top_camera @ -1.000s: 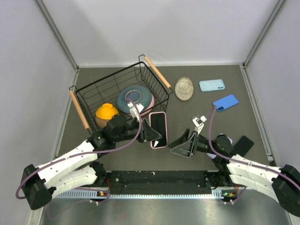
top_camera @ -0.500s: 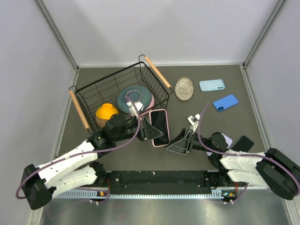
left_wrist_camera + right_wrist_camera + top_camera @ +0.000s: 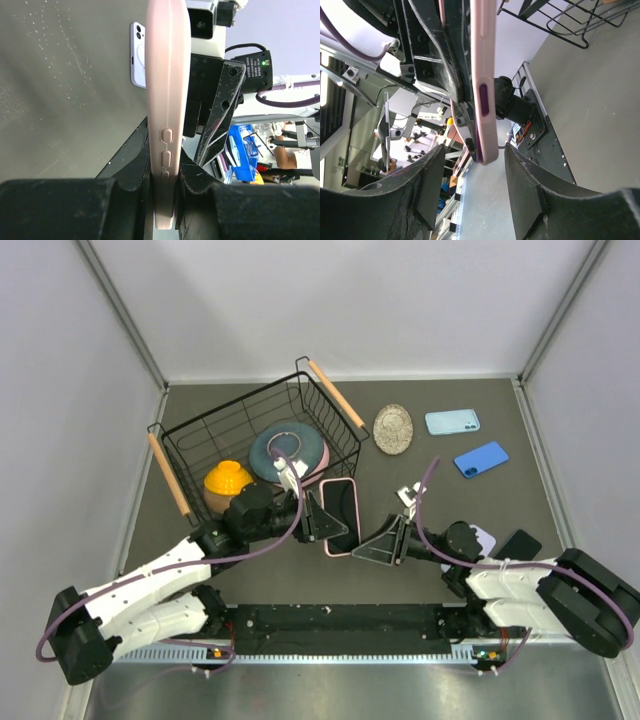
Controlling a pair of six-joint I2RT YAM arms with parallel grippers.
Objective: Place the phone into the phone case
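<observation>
Spreading under everything, the dark desk (image 3: 420,480) is carrying a wire basket (image 3: 168,475) at the back left. Both arms are reaching in toward the middle, just in front of it.

The left hand (image 3: 318,518) is clamping the pink case (image 3: 340,516) by its front and back and holding it up, off the desk. Its fingers are pressing right beside the case's side buttons (image 3: 166,150). The right hand (image 3: 476,165) is sitting at the case's near end with its fingers apart. One finger is standing on each side of that end, and neither looks to be touching it.

The case is showing a dark face (image 3: 341,508) inside its pink rim. I cannot tell whether that is the phone already seated or only the lining. A black phone (image 3: 518,545) and a pale phone (image 3: 138,55) are lying flat on the desk behind the right arm, well apart from the case.

The main risk is coming from two hands working one thin, smooth-edged thing:
- If the right hand squeezes off-centre, it is likely twisting the case in the left hand's narrow grip.
- The rounded rim is giving little purchase, so the case could be slipping out and dropping to the desk.
- The two sets of fingers are very near each other and could be knocking together.
- Pressure on a half-seated phone could be popping a corner free
</observation>
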